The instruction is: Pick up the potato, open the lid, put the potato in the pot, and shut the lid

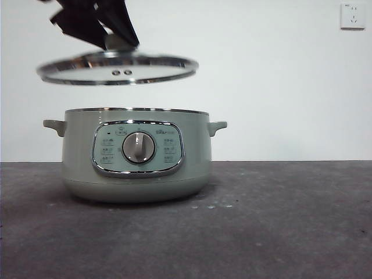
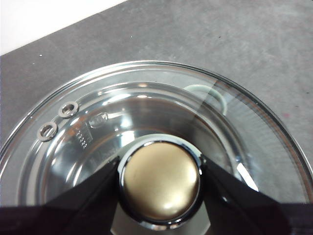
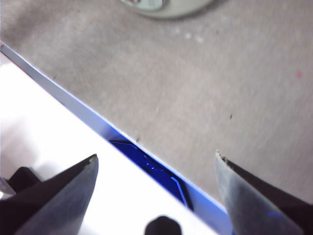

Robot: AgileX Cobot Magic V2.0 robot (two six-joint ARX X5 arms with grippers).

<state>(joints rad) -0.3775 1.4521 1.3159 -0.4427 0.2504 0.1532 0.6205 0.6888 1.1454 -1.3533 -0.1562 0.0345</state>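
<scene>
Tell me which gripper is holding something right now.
The left gripper: its jaws clamp the knob of the lid, held above the pot. The right gripper is open, with nothing between its jaws.

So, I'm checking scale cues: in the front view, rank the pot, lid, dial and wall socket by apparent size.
1. pot
2. lid, held above it by the left gripper
3. dial
4. wall socket, farther back, so uncertain

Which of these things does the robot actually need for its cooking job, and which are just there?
Part of the job:
- lid, held by its knob in the left gripper, above the pot
- pot, standing open on the table
- potato: not seen in any view

Just there:
- wall socket
- table
- right gripper, open, holding nothing
</scene>
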